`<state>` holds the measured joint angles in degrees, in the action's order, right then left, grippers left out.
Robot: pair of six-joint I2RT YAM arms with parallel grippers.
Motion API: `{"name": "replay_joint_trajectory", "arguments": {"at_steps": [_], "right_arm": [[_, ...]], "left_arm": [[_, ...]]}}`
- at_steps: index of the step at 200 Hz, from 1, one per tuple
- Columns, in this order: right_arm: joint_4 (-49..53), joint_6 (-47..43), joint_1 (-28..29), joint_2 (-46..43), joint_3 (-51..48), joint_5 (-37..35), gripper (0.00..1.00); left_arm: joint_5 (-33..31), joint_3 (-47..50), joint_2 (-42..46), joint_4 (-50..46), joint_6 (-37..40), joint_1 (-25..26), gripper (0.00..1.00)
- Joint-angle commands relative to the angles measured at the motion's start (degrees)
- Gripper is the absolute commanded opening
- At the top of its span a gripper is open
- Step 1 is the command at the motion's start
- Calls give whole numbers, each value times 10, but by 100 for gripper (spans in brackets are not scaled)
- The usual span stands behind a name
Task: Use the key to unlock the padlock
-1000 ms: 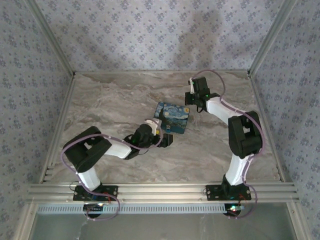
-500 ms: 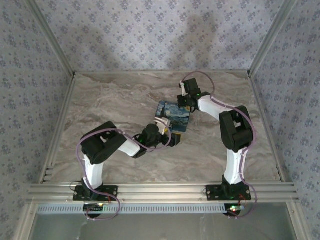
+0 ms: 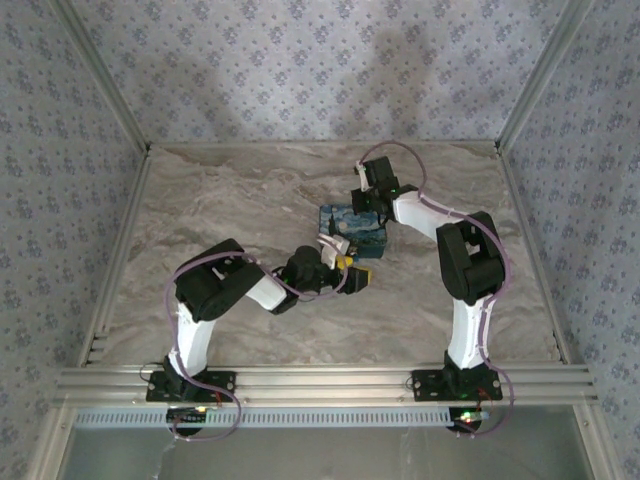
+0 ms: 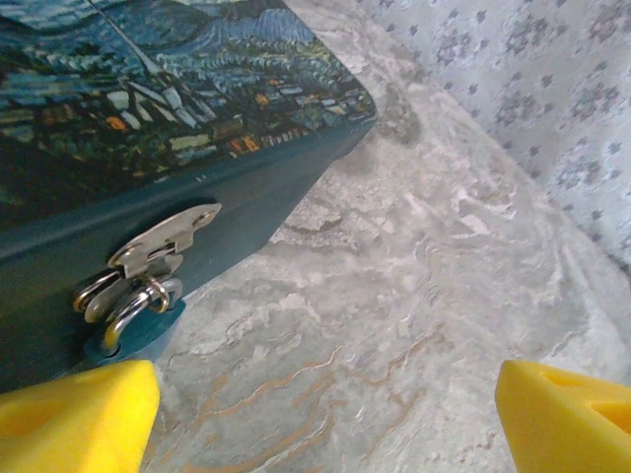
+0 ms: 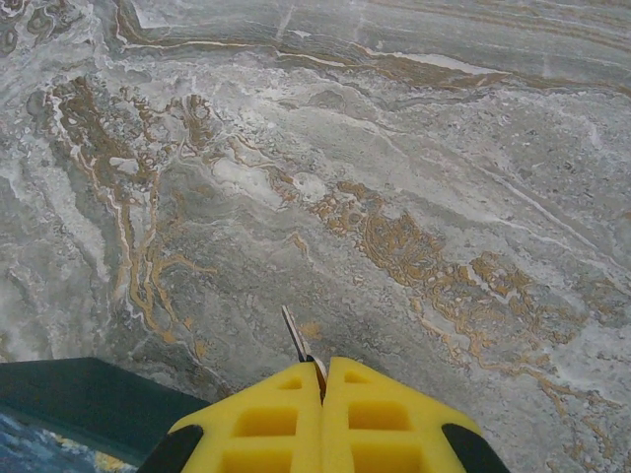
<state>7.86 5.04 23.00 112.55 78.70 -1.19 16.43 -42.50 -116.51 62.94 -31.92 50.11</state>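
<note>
Hanging from the silver hasp on the front wall of the box, low by the table: the padlock. Running its long axis from the hasp downward, shackle up, blue body pointing down and left in the left wrist view. Holding the left gripper spread wide, grasping nothing, one yellow finger just beside the padlock, crowding it from below. Clenching the right gripper on the key, blade poking past the fingertips over the table beside a box corner. Since a second ago, swinging the left arm rightward up to the box's near side, sliding the right gripper left toward its far edge, turning the box slightly.
</note>
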Motion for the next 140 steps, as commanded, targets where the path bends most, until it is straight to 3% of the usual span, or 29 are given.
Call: {"name": "replay_joint_trajectory", "arguments": {"at_steps": [1,17,84,140], "right_arm": [[32,-10,12,6,-16,16,0],[31,-10,13,4,-17,16,0],[37,-15,15,3,-12,13,0],[64,-9,7,-21,12,-13,0]], "left_arm": [[16,-11,-20,45,-29,-8,89],[1,-12,-17,37,-26,-8,88],[-177,27,48,-69,53,18,92],[-186,34,50,-62,59,25,91]]}}
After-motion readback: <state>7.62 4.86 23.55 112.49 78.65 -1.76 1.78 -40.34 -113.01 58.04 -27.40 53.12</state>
